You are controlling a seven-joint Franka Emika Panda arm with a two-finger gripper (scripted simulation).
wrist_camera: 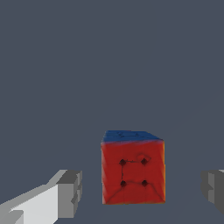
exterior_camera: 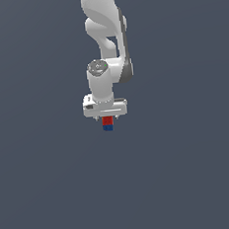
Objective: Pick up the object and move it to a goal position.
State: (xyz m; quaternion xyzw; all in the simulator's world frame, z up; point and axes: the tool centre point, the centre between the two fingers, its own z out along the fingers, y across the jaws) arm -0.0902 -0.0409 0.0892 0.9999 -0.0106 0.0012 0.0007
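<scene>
We take the cube [exterior_camera: 107, 123] as our landmark, and from it the stage of the job reads fairly plainly. In the exterior view the white hand [exterior_camera: 106, 118] sits directly above the cube, whose red face and blue strip peek out just beneath the hand's body. In the wrist view the cube [wrist_camera: 133, 168] stands between the two grey fingertips [wrist_camera: 70, 192], with a clear gap of grey surface on each side of it, so the hand is spread wide and grips nothing. The cube shows its red face with dark grid marks, a blue face on its far side and a thin yellow edge; it looks square to the fingers rather than skewed. We judge that the approach is done or nearly done: the hand is lined up over the cube and straddles it. What is left, as we read it, is closing on the cube, lifting it, and carrying it to the goal. No goal marker shows in either view, so we cannot say where the cube must go or how far that is.
</scene>
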